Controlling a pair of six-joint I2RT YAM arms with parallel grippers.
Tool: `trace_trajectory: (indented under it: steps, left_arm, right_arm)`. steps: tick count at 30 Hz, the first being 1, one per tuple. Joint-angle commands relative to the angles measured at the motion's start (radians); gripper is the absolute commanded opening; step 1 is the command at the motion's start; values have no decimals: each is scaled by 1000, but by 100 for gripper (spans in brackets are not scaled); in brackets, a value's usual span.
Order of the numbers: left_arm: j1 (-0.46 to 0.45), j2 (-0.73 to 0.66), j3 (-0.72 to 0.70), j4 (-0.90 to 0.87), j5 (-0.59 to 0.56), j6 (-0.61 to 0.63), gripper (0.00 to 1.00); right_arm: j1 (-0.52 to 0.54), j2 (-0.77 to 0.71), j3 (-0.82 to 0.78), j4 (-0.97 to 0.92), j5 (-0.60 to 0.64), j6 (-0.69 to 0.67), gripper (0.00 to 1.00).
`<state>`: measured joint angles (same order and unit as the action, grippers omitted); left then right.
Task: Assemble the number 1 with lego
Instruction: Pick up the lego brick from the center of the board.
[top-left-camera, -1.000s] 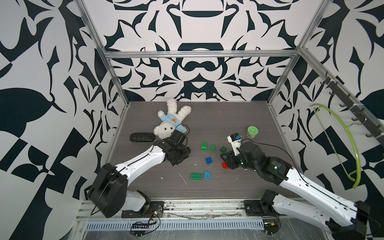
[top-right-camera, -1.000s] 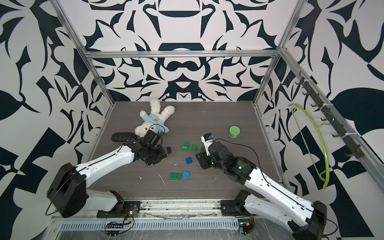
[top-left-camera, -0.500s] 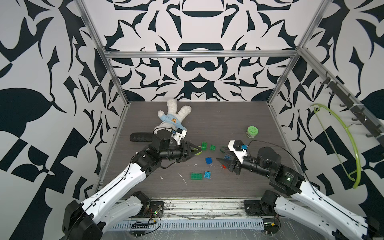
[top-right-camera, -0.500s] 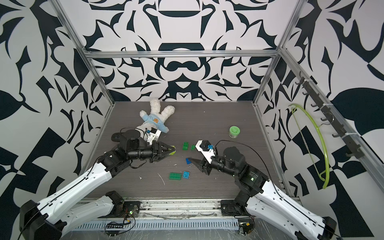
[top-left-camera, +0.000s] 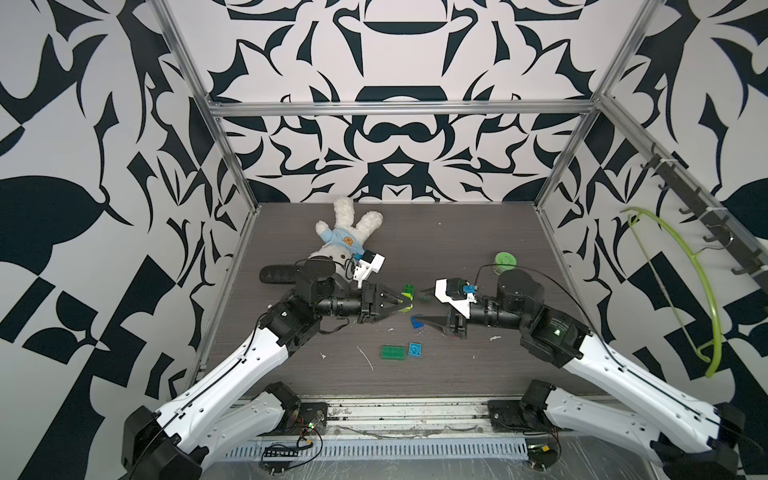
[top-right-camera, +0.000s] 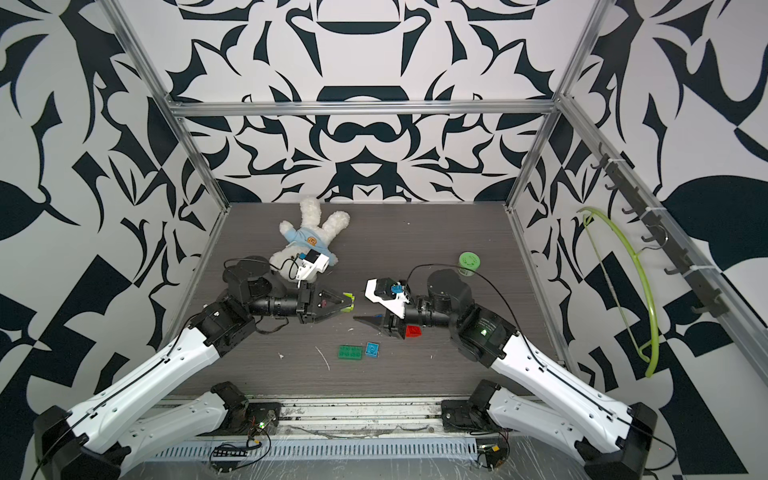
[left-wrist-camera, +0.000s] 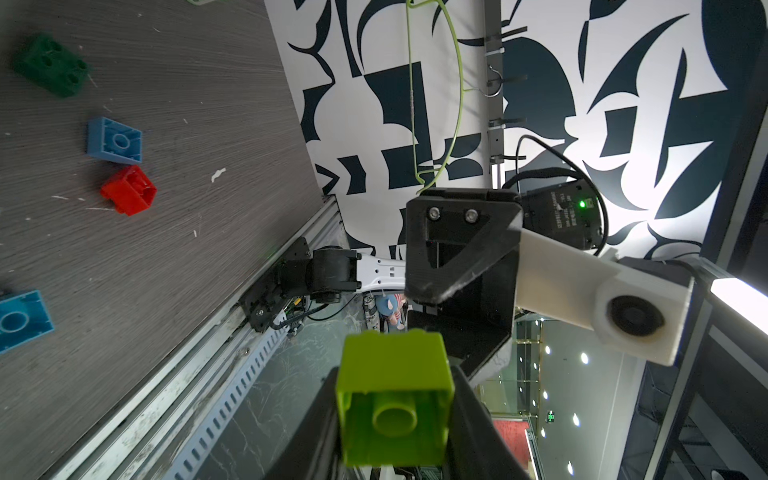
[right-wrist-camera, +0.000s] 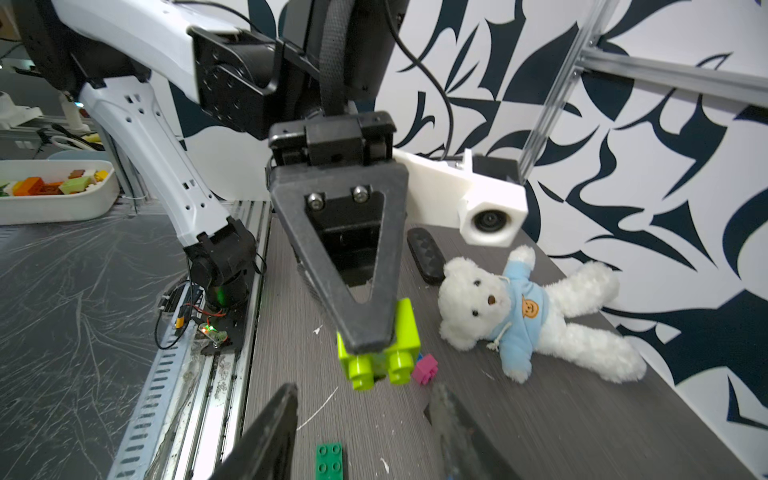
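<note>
Your dark wood-grain table carries everything here. Both arms reach in high from the near edge and point at each other over its middle. The white teddy bear in a blue top lies face up toward the back, behind the left arm. A green-lidded jar stands behind the right arm.

Your left end effector is clamped on a lime brick, holding it clear of the table with its studs facing the right arm. Your right end effector sits near that brick without touching it, jaws parted and nothing between them.

The rest of the lego lies loose on the table. A flat green plate and a light blue brick lie just beside each other toward the near edge. A blue brick lies beneath the right end effector's lower finger, and a red brick shows beneath that wrist. In the right wrist view a small pink brick rests on the table behind the lime one.
</note>
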<state>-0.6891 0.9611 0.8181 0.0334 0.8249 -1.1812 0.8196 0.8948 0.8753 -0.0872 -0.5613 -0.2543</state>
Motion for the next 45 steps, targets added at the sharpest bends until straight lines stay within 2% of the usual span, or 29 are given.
trace_trajectory:
  steps: [1, 7, 17, 26, 27, 29, 31, 33, 35, 38, 42, 45]
  left_arm:
    - [-4, -15, 37, 44, 35, 11, 21]
    - [-15, -15, 35, 85, 35, 0, 20]
    - [-21, -10, 33, 99, 39, -3, 19]
    - [-24, -4, 38, 103, 48, -4, 19]
    - [-24, -4, 38, 102, 47, -3, 21]
    - [-24, -7, 38, 101, 45, 1, 43]
    - [-24, -12, 39, 85, 38, 15, 70]
    - [-24, -27, 45, 34, 21, 54, 83]
    - [-24, -58, 52, -57, -29, 125, 93]
    - [-23, -128, 42, -189, -163, 210, 97]
    - [-21, -248, -20, -361, -486, 240, 97]
    - [-20, -305, -78, -509, -754, 157, 95]
  right_arm:
    - [1, 17, 50, 75, -59, -17, 52]
    - [2, 36, 50, 109, -62, -18, 46]
    - [4, 52, 54, 134, -75, -13, 41]
    - [6, 58, 56, 138, -79, -1, 22]
    - [6, 58, 54, 138, -75, 2, 21]
    - [6, 56, 49, 138, -57, 14, 19]
    - [5, 52, 38, 139, -25, 37, 16]
    - [6, 47, 26, 127, 22, 71, 14]
    - [6, 39, 12, 86, 90, 114, 12]
    - [6, 25, 1, -22, 208, 202, 9]
    - [6, 24, -2, -246, 351, 325, 5]
    - [8, 66, 37, -391, 386, 382, 5]
